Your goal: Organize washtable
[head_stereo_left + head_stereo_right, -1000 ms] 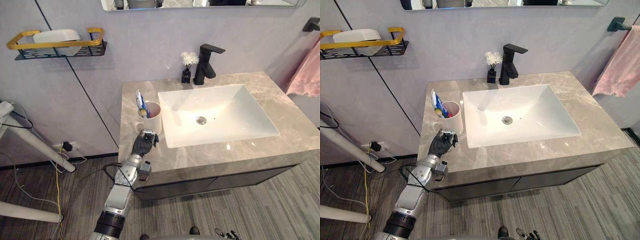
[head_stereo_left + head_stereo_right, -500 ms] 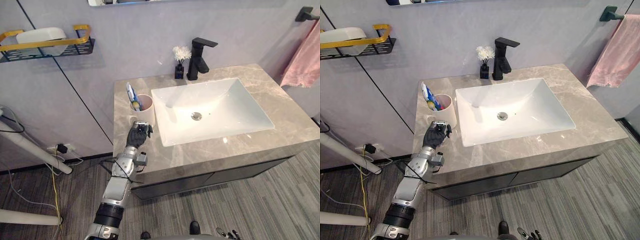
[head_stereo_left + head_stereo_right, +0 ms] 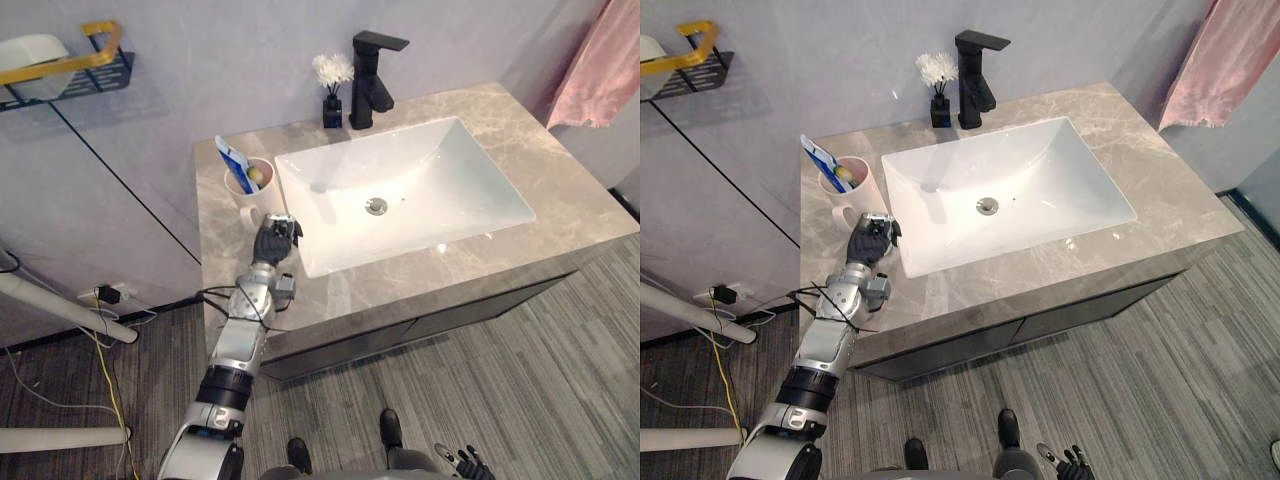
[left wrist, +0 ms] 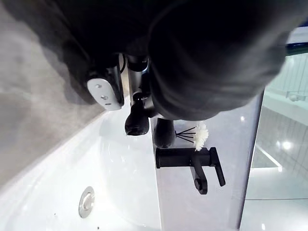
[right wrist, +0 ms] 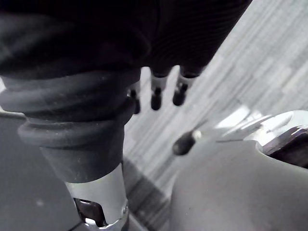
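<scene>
A pale pink cup [image 3: 243, 190] with a blue-and-white toothpaste tube [image 3: 229, 160] and a toothbrush in it stands on the grey marble washtable [image 3: 560, 185], left of the white sink [image 3: 470, 175]. My left hand [image 3: 273, 243] rests on the counter just in front of the cup. Its fingers [image 4: 137, 120] are curled with nothing in them, and the sink and tap lie past them in the left wrist view. My right hand [image 5: 156, 94] hangs low over the floor with its fingers straight, and its fingertips [image 3: 462, 462] show at the bottom edge.
A black tap [image 3: 370, 70] and a small black vase of white flowers [image 3: 331, 88] stand behind the sink. A pink towel [image 3: 600, 65] hangs at the right. A black-and-gold wall shelf [image 3: 65, 70] with a white dish is at the upper left.
The camera has moved, so the whole picture has shifted up and to the left. My left hand stays curled in front of the cup.
</scene>
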